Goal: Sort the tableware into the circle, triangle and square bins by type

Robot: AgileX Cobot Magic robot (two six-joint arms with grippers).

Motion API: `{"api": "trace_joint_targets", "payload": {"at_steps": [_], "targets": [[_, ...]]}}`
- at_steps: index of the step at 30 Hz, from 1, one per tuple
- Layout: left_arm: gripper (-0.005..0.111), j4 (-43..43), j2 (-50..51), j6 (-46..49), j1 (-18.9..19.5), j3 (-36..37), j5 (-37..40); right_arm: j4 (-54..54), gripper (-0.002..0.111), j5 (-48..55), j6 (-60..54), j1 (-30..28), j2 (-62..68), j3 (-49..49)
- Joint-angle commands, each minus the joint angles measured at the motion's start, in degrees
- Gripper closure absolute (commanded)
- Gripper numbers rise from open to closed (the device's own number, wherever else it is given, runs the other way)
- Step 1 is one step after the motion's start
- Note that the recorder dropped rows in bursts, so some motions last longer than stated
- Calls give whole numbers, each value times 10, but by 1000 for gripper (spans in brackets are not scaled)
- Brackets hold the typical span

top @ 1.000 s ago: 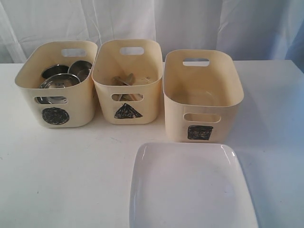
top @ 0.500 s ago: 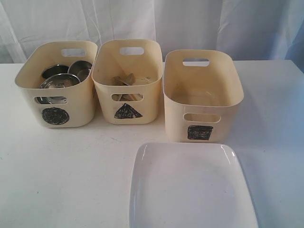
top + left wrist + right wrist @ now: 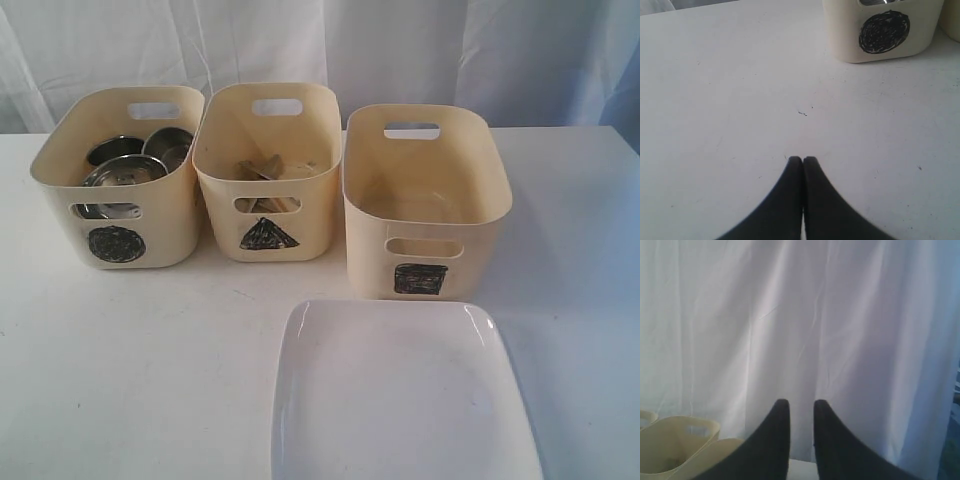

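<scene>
- The large white rounded-square plate (image 3: 400, 400) lies on the white table (image 3: 150, 360), just in front of the cream square-marked plastic tub (image 3: 470, 250).
- Steel bowls (image 3: 125, 170) sit in the cream circle-marked tub (image 3: 165, 225); wooden pieces (image 3: 262, 168) lie in the middle triangle-marked tub (image 3: 225, 215).
- The left gripper (image 3: 803, 160) is pressed closed over bare table near the circle-marked tub.
- The right gripper (image 3: 801, 407) shows a narrow gap, holds nothing and faces a white curtain (image 3: 840, 315).

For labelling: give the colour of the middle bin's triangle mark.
Black scribble; the triangle mark shows best in the exterior view.
</scene>
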Motion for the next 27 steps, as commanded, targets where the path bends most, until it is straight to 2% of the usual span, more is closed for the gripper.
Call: {"api": "trace_joint_targets", "payload": {"at_steps": [1,7,12,20,22,27], "targets": [[107,-4,-2,0,-2,2,-1,100,95,-96,-4,-140,2,11],[107,-4,-2,0,-2,2,-1,279,106,-260,-3,-305,2,64],[107,-4,-2,0,-2,2,-1,290,108,-298,-4,-394,2,95],[107,-4,-2,0,-2,2,-1,302,108,-297,-18,-430,2,146],[107,-4,-2,0,-2,2,-1,361,108,-297,-36,-430,2,155],[107,-4,-2,0,-2,2,-1,590,108,-303,-260,-430,2,155]]}}
